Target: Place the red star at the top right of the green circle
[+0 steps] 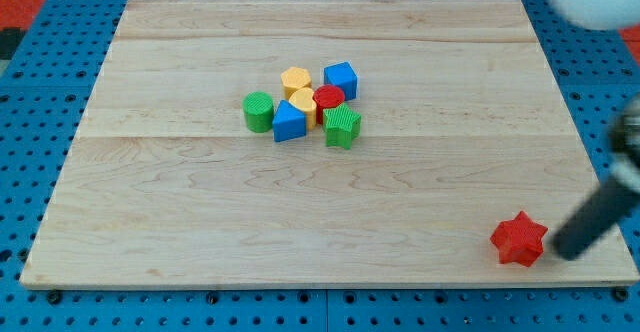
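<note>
The red star (pixel 519 238) lies near the board's bottom right corner. The green circle (pixel 258 111) stands at the left end of a cluster of blocks in the upper middle of the board. My tip (pixel 565 252) is just right of the red star, very close to it, with the dark rod slanting up to the view's right edge.
The cluster next to the green circle holds a blue block (pixel 289 121), a yellow hexagon (pixel 295 79), a yellow block (pixel 303 101), a red cylinder (pixel 329 99), a blue cube (pixel 341 79) and a green star (pixel 342 126). The wooden board (pixel 200 222) lies on a blue pegboard.
</note>
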